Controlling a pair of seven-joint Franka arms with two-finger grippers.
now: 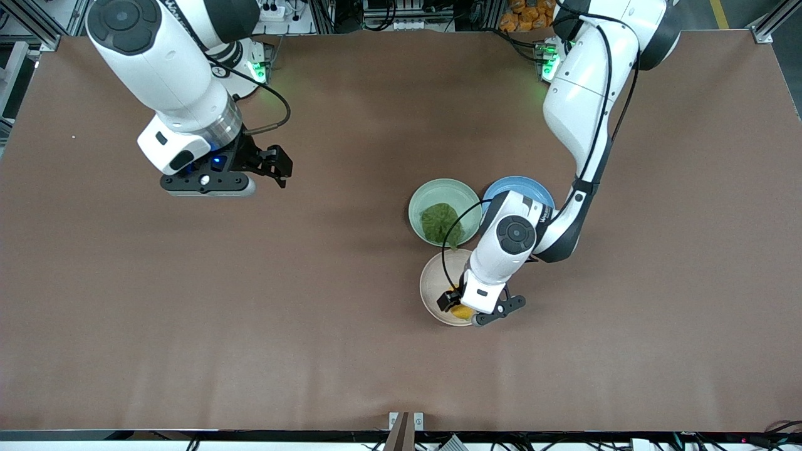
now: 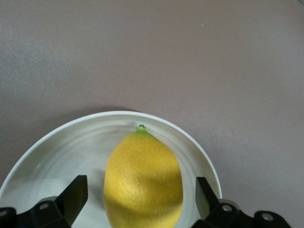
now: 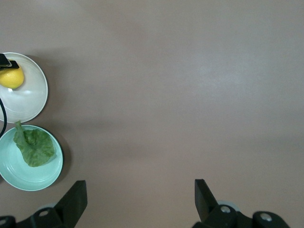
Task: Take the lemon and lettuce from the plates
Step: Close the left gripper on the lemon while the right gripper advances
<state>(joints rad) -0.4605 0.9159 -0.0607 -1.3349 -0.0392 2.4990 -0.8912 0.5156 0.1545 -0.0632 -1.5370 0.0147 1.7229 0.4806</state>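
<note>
The yellow lemon [image 1: 462, 311] lies on the beige-white plate [image 1: 432, 282], the plate nearest the front camera. My left gripper [image 1: 460, 305] is low over this plate and open. In the left wrist view its fingers [image 2: 76, 192] stand on either side of the lemon [image 2: 142, 183] with a gap on each side, inside the plate's rim [image 2: 57, 135]. The dark green lettuce [image 1: 440, 223] lies on the mint green plate [image 1: 423, 200] just beside it. My right gripper [image 1: 277, 166] is open and empty above bare table toward the right arm's end; it is moving.
A blue plate [image 1: 523, 186] sits beside the mint plate, partly under the left arm. The right wrist view shows the lemon [image 3: 11, 78], beige plate [image 3: 31, 102], lettuce [image 3: 34, 146] and mint plate [image 3: 19, 178] far off. Brown table [image 1: 250, 313] all round.
</note>
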